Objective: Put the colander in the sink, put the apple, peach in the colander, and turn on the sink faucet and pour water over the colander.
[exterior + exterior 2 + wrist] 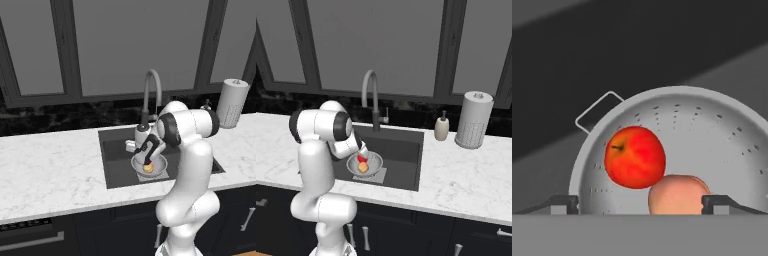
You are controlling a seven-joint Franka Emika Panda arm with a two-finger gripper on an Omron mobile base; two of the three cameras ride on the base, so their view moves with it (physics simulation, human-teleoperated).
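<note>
Currently the two-finger gripper (640,202) hangs over the round silvery perforated colander (712,130) in the dark grey sink basin (401,150), jaws spread, gripping nothing. Bright red apple (634,157) touches pale orange-pink peach (677,195) at its 10 o'clock.

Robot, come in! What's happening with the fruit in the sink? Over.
Gripper open, just over the colander. Apple and peach both inside it, touching, colander in the sink. Faucet not running. Nothing in the way.
</note>
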